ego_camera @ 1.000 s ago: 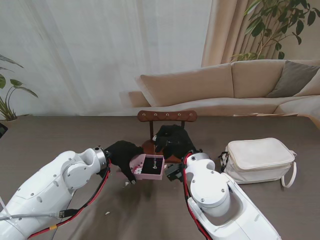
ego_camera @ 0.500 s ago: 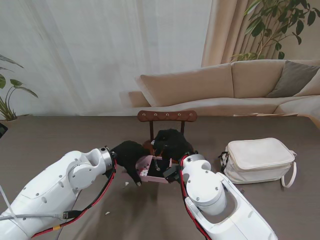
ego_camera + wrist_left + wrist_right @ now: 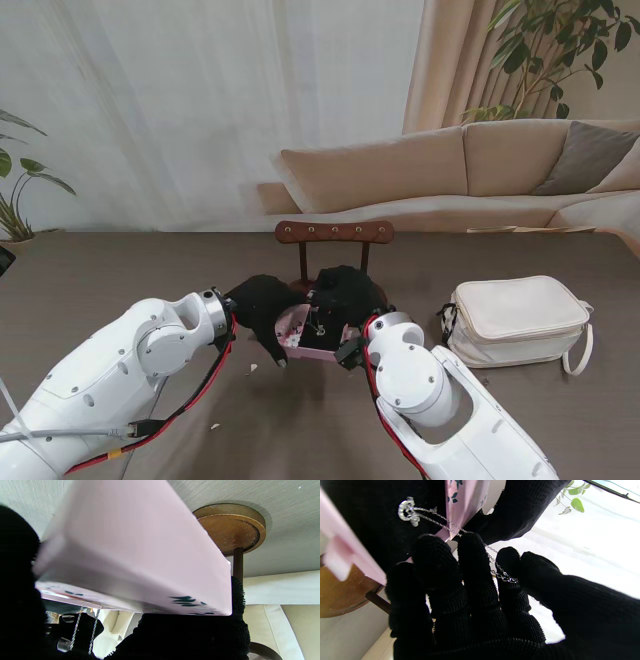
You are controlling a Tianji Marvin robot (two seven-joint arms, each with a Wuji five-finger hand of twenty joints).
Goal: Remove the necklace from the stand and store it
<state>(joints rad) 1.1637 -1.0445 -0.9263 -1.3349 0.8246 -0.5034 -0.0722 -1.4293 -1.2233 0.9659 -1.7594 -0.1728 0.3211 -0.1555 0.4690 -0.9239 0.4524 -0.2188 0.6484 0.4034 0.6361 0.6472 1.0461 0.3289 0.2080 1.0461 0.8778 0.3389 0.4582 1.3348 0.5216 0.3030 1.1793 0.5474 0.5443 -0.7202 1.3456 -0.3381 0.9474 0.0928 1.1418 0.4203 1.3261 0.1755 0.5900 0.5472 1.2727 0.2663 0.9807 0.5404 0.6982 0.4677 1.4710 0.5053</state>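
Stand view, near to far: left robot hand grips the pink box; right robot hand pinches the necklace chain over it, pendant inside, barely discernible here. Behind, the wooden stand is partly hidden.

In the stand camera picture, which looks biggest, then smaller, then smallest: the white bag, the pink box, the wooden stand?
1. White bag, clearly the biggest.
2. Wooden stand, its top bar is wide but thin.
3. Pink box, though both black hands hide part of it, so second and third are unsure.
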